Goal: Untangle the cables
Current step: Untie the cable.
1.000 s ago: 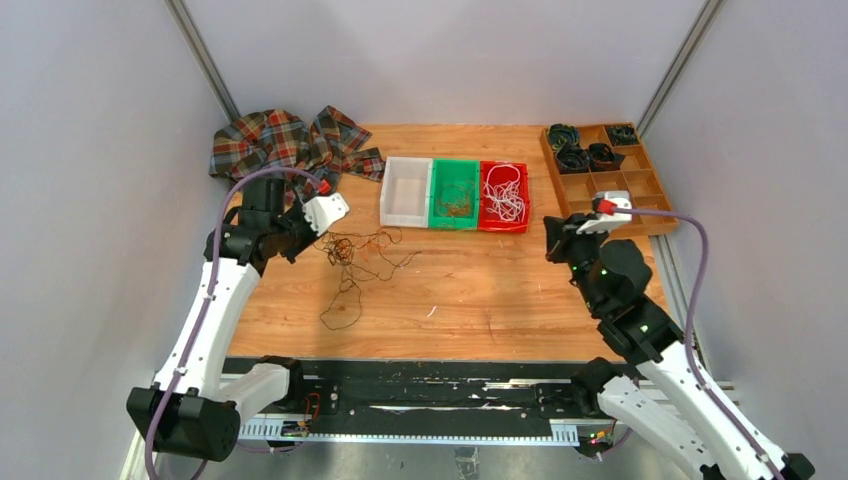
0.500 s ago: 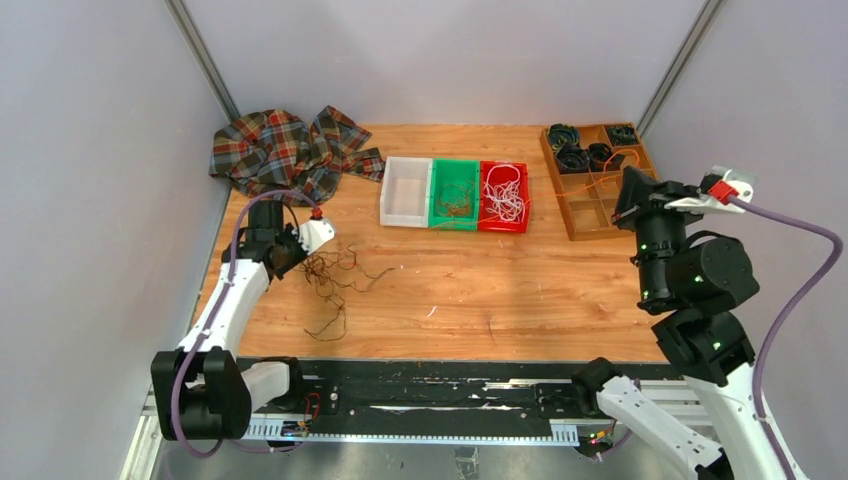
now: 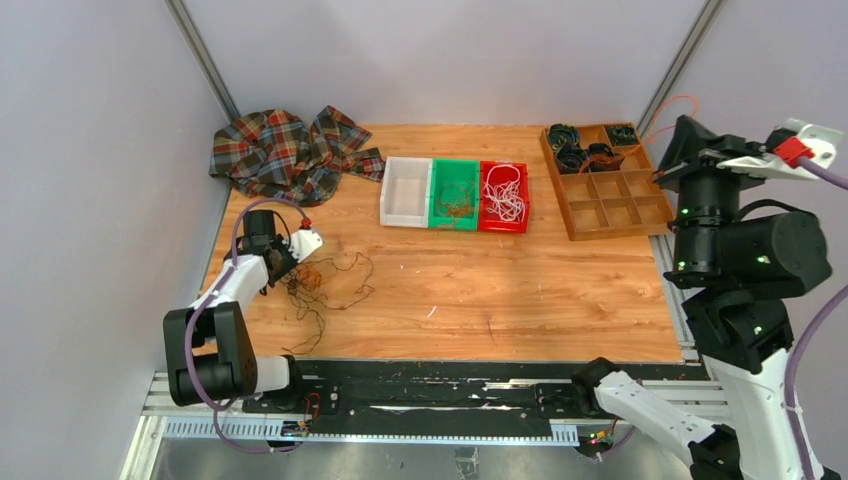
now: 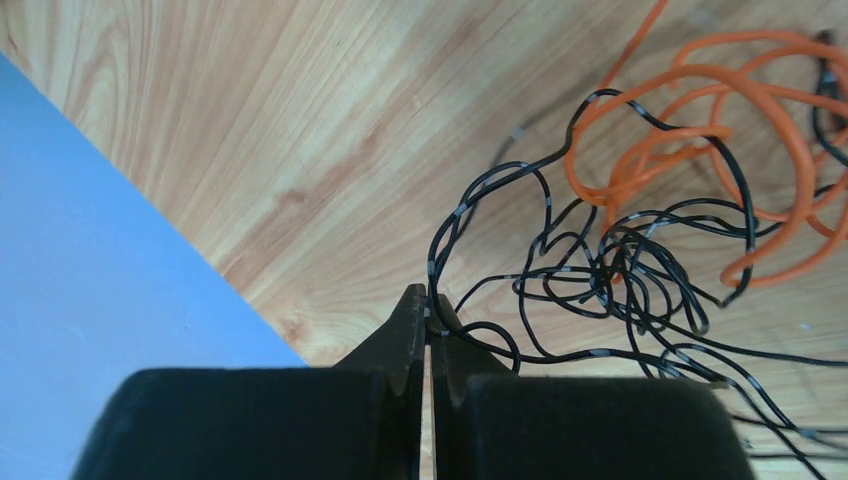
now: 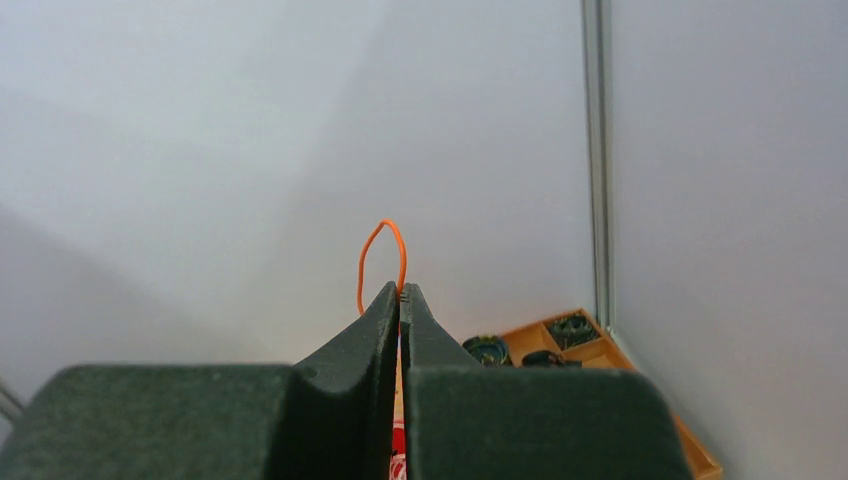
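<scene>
- Your left gripper (image 4: 428,305): jaws pressed together on a thin black cable (image 4: 625,265) at the edge of the black-and-orange tangle (image 3: 310,282), near the left edge of the wooden worktop (image 3: 500,290).
- Your right gripper (image 5: 400,295): raised high at far right, jaws pinching a thin orange cable (image 5: 385,223). Whether it reaches the tangle cannot be told.
- Recommendation: pull slowly and stop if the knot tightens.
- Clearance: the grey side wall (image 3: 100,200) is close on the left, so work toward the open centre. The orange strand may snag on the wooden compartment tray (image 3: 655,195).
</scene>
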You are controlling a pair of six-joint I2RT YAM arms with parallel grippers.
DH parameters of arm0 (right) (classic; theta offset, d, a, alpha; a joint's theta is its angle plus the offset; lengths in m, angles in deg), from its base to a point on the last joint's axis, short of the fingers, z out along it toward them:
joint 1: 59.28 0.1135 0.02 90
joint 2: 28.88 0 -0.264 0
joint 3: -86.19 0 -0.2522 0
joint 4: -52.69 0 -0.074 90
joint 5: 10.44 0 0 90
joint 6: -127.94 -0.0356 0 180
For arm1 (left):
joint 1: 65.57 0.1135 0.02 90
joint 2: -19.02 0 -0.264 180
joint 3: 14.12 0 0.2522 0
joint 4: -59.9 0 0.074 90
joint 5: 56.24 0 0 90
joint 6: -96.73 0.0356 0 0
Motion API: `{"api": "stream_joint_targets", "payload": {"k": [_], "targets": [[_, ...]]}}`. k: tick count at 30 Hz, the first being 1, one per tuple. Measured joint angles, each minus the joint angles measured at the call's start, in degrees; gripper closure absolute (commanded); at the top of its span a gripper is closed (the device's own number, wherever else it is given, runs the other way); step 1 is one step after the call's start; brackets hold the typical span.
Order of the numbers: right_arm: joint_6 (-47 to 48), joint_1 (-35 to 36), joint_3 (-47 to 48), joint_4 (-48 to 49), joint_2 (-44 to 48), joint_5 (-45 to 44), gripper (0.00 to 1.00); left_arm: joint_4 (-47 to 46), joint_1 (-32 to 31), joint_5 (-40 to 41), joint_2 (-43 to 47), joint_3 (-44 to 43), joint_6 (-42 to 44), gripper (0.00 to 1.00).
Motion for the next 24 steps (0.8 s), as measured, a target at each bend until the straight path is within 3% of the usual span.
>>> {"api": "stream_joint_targets", "payload": {"k": [17,24], "targets": [[6.78,-0.07,18.21,0.11,-8.92,-4.04,0.99,-0.24,4.04,-3.85,-2.03,-3.06,-0.46,0.99],[9.86,-0.07,27.39,-0.70,-11.89,-4.92,1.00,-0.79,6.73,-4.20,-7.65,-3.52,-1.01,0.99]]}}
